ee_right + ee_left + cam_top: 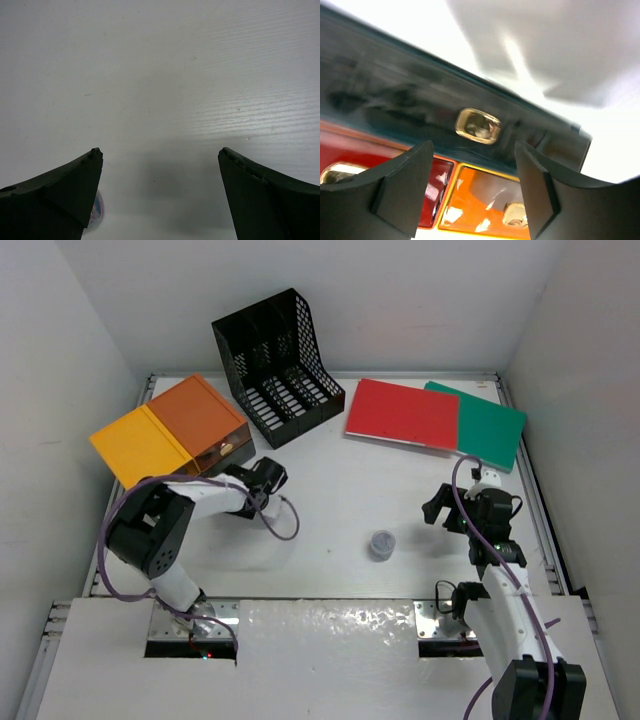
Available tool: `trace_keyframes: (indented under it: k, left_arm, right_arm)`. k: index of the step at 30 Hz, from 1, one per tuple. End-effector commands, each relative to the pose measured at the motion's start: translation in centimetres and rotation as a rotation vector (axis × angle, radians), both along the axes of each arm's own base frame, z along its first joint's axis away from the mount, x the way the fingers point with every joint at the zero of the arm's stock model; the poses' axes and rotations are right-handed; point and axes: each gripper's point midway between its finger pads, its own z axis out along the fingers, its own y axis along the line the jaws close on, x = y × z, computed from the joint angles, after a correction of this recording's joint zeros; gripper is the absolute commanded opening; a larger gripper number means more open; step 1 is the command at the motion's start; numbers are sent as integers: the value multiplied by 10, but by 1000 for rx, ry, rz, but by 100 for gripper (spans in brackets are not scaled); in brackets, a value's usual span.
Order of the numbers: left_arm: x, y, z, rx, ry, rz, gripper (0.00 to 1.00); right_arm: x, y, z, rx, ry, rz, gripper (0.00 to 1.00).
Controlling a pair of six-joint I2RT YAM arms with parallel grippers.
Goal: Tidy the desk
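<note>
The desk point(340, 490) is a white tabletop with metal rails. My left gripper point(264, 476) is open and empty right in front of the orange-yellow box point(170, 430). In the left wrist view its jaws point(474, 147) stand apart before the box's drawer fronts. A gold knob point(478, 125) on a dark drawer front lies between and just beyond the fingers, untouched. My right gripper point(443, 508) is open and empty above bare desk point(165, 75), right of a small grey round object point(381, 544).
A black mesh file rack point(280, 365) stands at the back beside the box. A red folder point(403, 412) and a green folder point(490, 425) lie at the back right. An orange drawer point(485, 200) and a red drawer point(370, 165) show below the dark one.
</note>
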Motion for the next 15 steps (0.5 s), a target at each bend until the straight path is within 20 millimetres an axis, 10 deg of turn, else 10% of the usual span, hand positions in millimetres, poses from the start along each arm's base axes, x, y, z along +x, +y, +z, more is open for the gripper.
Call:
trace_keyframes:
  k: [1, 6, 15]
  left_arm:
    - [21, -46, 28, -438, -186, 172, 65]
    - [25, -77, 68, -820, -343, 323, 66]
    - [21, -55, 110, -1090, -400, 637, 66]
  right_arm:
    - [8, 1, 10, -3, -58, 14, 94]
    - [9, 3, 9, 15, -54, 15, 94]
    - [19, 27, 37, 144, -139, 53, 85]
